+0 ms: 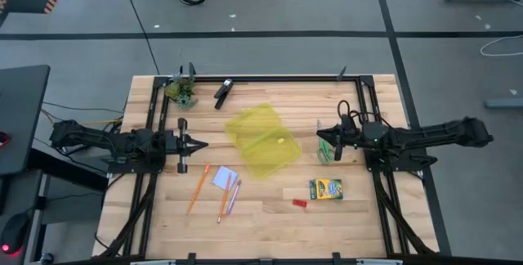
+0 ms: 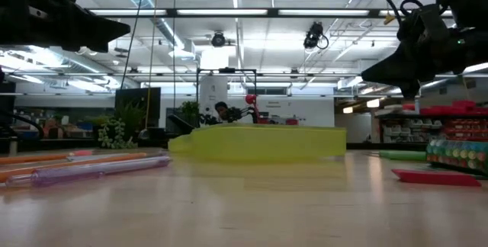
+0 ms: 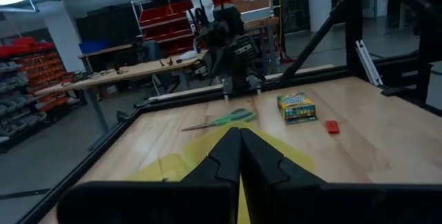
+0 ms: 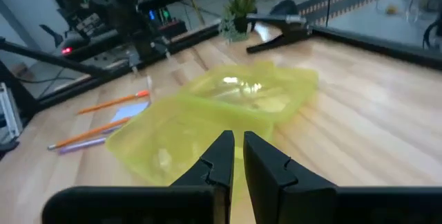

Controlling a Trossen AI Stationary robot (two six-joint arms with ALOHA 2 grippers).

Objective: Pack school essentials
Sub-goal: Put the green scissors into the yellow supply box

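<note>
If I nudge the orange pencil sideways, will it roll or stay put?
Likely rolls: the orange pencil is long, thin and apparently round, lying loose on smooth bare table. It probably weighs little, so a light touch would shift it. The notepad beside it might stop it.

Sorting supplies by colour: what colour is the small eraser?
Red; the eraser shows best in the low view.
</note>
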